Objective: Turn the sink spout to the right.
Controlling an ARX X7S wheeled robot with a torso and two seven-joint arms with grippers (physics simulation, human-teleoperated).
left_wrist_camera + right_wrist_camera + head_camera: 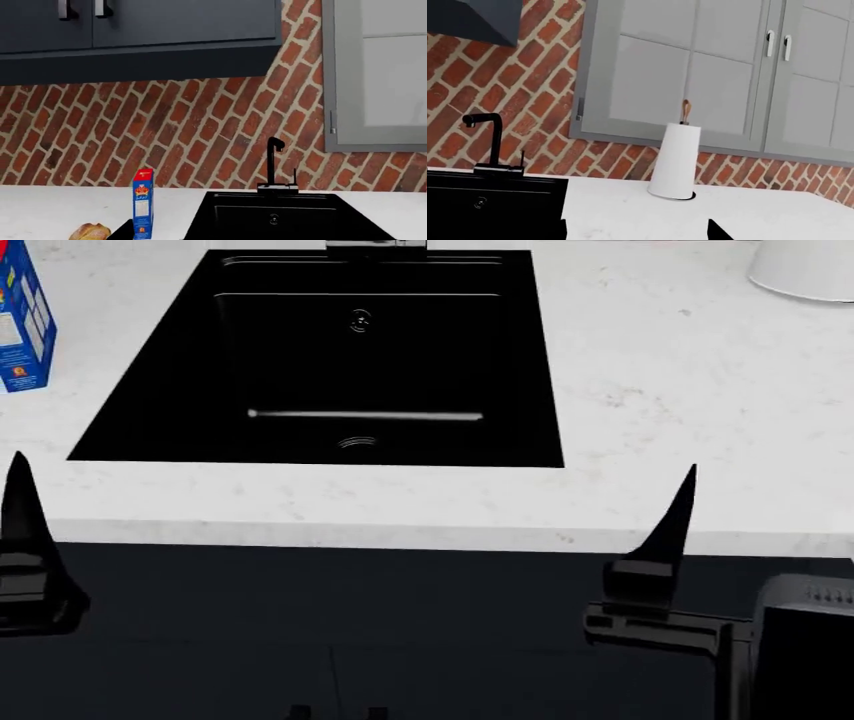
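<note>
Above the counter edge, both hands (663,510) pointing forward.

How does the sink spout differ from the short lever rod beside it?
The sink spout is a tall riser with a bent arm at its top; the lever rod is short, much thinner and straight. The spout rises from the middle of the base, the rod near one end. Both are matte black and upright.

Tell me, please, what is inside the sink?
Inside the sink only a round metal drain strainer and an overflow fitting on the back wall show. Below the strainer is hidden.
</note>
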